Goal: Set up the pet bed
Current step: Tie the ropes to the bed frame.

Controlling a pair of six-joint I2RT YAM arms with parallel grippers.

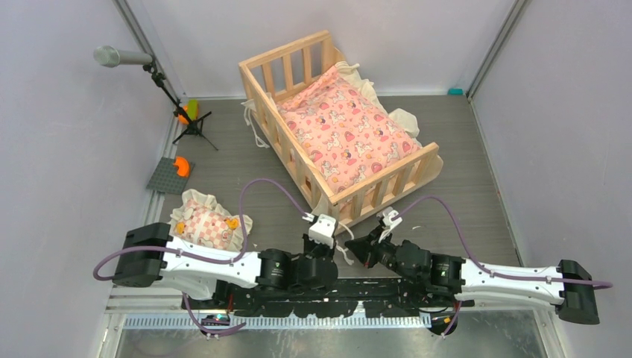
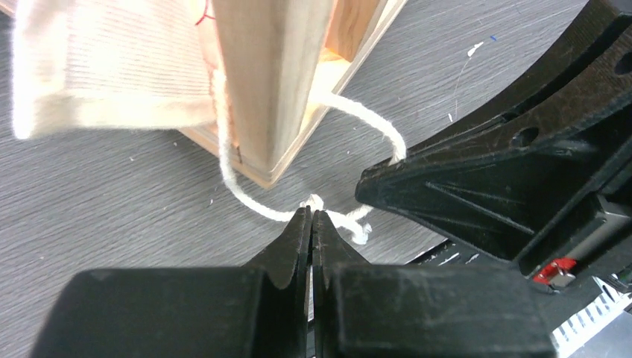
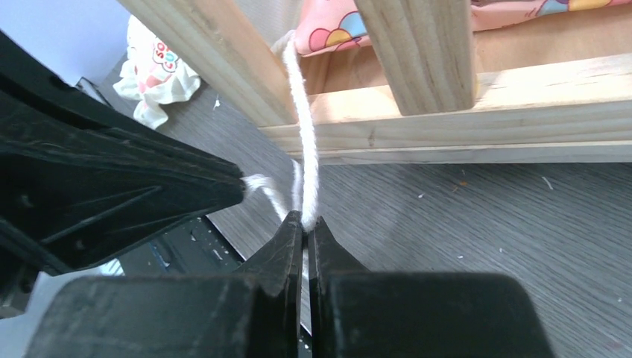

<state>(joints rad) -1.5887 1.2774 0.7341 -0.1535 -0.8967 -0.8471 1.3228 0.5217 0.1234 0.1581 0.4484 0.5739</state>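
Note:
The pale wood pet bed (image 1: 292, 58) stands at mid-table with a pink printed cushion (image 1: 346, 130) lying inside it. Both grippers meet at its near corner post (image 2: 268, 89). A white cord (image 2: 246, 198) loops round that post. My left gripper (image 2: 311, 212) is shut on the cord near a knot, well above the table. My right gripper (image 3: 304, 218) is shut on the cord (image 3: 305, 142) where it hangs below the bed rail (image 3: 417, 52). In the top view the left gripper (image 1: 333, 242) and right gripper (image 1: 353, 250) almost touch.
A small frilled pillow (image 1: 205, 224) lies just behind the left arm. A microphone stand (image 1: 123, 56), an orange-green toy (image 1: 186, 112) and a grey plate (image 1: 165, 177) are at far left. Cream frill (image 2: 97, 67) hangs off the bed corner. Walls close in both sides.

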